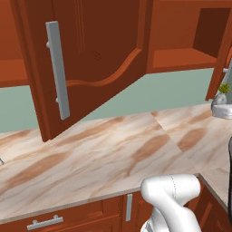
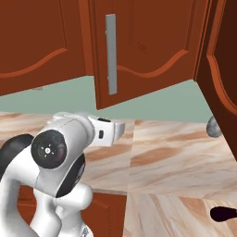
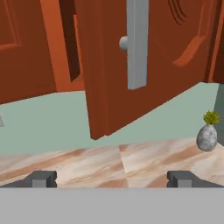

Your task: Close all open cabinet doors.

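One cabinet door (image 1: 104,50) stands swung out over the counter, and its long grey bar handle (image 1: 58,70) faces me. The same door (image 2: 148,41) hangs at the middle of the right base view, with its handle (image 2: 111,53) near its left edge. A second door (image 2: 224,60) stands open at the right, beside the bare cabinet shelf (image 1: 181,54). In the hand view my gripper (image 3: 112,179) is open, its fingertips (image 3: 41,179) wide apart with nothing between them. It sits low over the counter, short of the open door (image 3: 166,57) and below its handle (image 3: 138,43).
The marbled counter (image 1: 104,154) runs below the cabinets and turns a corner at the right. A small grey vase with a green plant (image 3: 207,136) stands on it by the wall at the right. Drawer fronts with short handles (image 1: 44,222) sit under the counter edge.
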Robot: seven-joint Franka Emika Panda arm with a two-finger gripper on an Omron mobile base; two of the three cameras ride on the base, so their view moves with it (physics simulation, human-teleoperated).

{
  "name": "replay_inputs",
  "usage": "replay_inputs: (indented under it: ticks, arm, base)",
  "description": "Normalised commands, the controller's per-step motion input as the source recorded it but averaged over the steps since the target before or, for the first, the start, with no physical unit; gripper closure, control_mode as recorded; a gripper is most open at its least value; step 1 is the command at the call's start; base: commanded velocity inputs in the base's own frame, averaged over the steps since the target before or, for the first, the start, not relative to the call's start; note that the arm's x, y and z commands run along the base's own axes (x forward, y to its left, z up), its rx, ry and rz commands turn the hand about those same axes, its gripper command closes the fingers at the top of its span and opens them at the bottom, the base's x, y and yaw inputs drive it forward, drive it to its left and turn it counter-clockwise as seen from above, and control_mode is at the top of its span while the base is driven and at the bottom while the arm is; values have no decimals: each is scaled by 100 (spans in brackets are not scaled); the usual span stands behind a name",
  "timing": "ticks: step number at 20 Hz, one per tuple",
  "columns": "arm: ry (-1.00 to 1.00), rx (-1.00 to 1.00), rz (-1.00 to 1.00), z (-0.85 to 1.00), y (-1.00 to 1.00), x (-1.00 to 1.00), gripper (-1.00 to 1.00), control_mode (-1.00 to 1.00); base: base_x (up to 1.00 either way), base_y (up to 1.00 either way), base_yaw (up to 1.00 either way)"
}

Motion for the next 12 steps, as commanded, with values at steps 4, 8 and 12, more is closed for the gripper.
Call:
replay_inputs:
  ticks: [4,8,12]
  arm:
    - [-15,0,-6,0,-65,1,-100,-100]
    - [-9,0,-3,1,-59,11,-100,-100]
    - [-3,0,0,9,-33,0,-100,-100]
  base:
    - [0,0,0]
    - [0,0,0]
    - [0,0,0]
